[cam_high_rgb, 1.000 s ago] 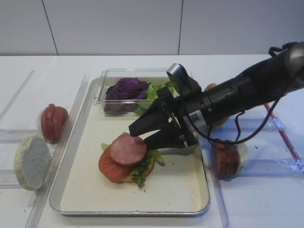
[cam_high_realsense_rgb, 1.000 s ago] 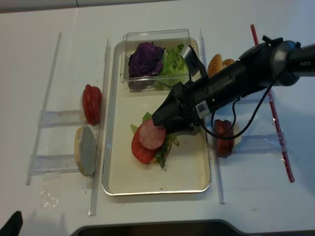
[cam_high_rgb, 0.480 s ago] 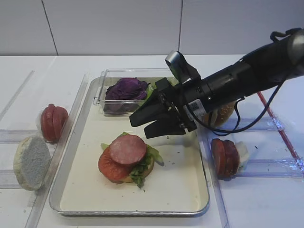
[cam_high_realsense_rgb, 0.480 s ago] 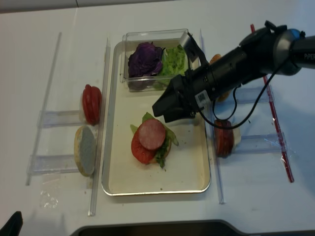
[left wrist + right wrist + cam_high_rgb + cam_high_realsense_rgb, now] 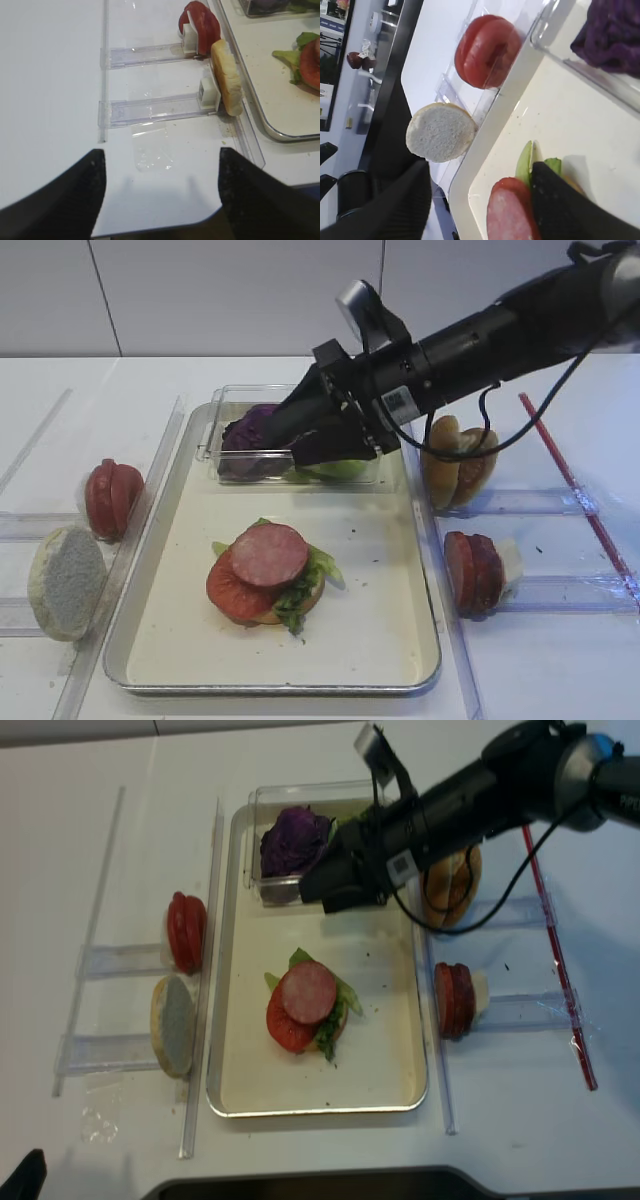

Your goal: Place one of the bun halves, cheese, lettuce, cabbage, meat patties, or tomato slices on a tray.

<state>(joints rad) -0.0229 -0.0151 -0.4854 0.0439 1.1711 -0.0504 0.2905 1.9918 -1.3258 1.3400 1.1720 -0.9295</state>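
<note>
The tray (image 5: 180, 620) lies lengthwise away from the front worktop (image 5: 560, 670) edge, its near half bare around one stack: a meat patty (image 5: 269, 554) flat on a tomato slice (image 5: 228, 592), lettuce (image 5: 318, 567) and a bun half. The right pincer (image 5: 290, 435), jaws wide and empty, hangs over the clear box (image 5: 215, 430) at the tray's far end. The left pincer (image 5: 160, 190) is also spread wide, empty, over bare worktop left of the tray.

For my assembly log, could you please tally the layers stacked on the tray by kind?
Meat patty: 1
Tomato slice: 1
Lettuce layer: 1
Bun half: 1
Total: 4
</note>
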